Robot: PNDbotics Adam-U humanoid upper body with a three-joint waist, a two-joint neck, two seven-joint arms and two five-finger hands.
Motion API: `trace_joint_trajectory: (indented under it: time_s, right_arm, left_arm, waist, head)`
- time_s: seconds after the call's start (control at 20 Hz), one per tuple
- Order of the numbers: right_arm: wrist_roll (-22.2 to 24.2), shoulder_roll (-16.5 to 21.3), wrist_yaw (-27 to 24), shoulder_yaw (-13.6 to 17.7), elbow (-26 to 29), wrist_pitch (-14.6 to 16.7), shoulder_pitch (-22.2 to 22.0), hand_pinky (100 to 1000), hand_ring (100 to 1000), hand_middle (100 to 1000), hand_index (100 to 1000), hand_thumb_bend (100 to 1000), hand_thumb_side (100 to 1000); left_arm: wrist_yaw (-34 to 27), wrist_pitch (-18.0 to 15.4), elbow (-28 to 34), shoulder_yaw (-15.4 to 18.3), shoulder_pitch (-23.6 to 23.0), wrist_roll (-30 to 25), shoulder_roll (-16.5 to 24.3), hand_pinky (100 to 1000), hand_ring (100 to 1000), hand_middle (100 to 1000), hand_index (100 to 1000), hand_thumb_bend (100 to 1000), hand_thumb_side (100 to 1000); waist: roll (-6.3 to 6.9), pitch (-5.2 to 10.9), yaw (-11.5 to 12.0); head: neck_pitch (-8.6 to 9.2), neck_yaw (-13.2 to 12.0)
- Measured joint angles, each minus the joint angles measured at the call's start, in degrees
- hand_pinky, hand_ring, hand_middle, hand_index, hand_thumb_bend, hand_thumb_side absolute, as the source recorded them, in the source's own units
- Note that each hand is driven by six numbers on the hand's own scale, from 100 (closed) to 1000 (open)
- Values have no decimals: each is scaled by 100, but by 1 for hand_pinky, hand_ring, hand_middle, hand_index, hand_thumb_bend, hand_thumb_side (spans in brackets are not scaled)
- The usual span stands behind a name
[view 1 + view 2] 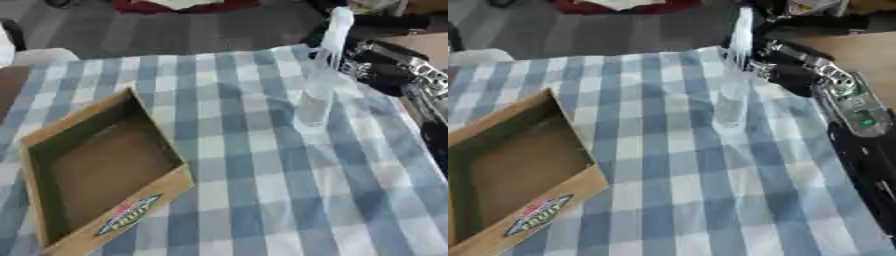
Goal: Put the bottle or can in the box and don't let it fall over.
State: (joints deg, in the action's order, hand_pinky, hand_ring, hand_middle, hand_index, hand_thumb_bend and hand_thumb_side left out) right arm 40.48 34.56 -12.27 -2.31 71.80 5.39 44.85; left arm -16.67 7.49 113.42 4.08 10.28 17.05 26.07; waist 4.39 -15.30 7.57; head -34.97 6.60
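1. On my left, the cardboard box (101, 170) lies open on the checked tablecloth (262, 200), holding nothing I can see.
2. Well apart from it, near the cloth's far right edge, the clear bottle (322, 70) stands roughly upright, long axis vertical, pale cap end up and tilted slightly right.
3. My right hand (785, 70) sits against the bottle's upper part; I cannot tell whether its fingers close on it.

Surface (262, 200) covered by blue-and-white checked cloth (227, 165). Open cardboard box (96, 170) at left, labelled on near wall. Clear bottle (319, 85) upright at far right, well apart from box.
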Motion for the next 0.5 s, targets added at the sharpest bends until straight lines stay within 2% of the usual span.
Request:
trace_joint_trajectory:
  time_s: [0.5]
  right_arm:
    - [286, -3, 40, -22, -67, 77, 0, 1000, 1000, 1000, 1000, 100, 530]
  left_arm:
    - [0, -6, 0, 0, 19, -27, 0, 377, 599, 685, 666, 100, 585]
  waist:
    - [-2, -27, 32]
  head:
    - [-65, -85]
